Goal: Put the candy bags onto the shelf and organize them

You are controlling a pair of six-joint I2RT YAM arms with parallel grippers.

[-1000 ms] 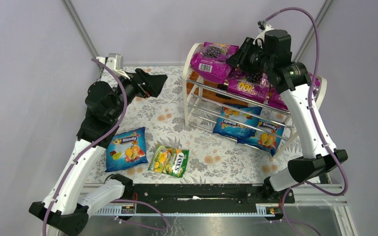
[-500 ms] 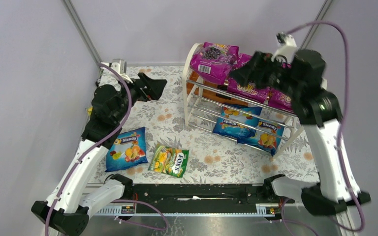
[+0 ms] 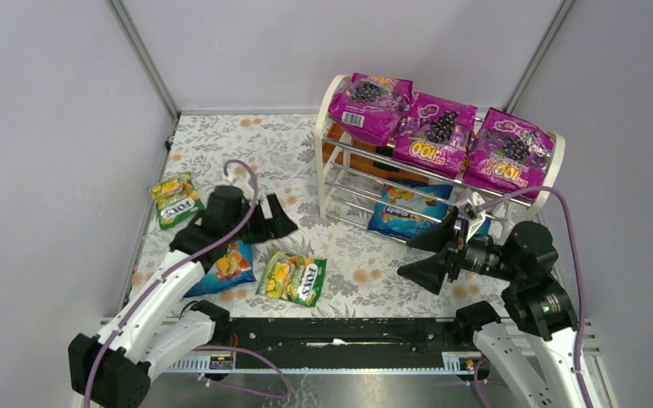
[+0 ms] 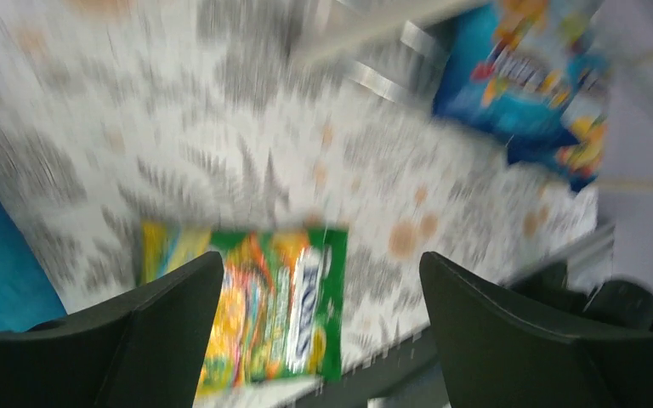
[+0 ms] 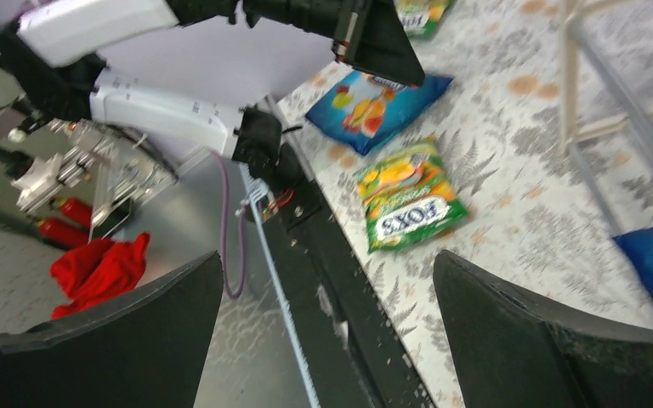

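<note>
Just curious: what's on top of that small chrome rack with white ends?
Three glossy magenta grape candy bags lie side by side; they cover much of the middle tier beneath.

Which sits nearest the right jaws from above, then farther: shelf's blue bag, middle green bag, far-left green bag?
1. Blue bag, low on the shelf.
2. Middle green bag, to the left.
3. Far-left green bag, farthest left.
</note>
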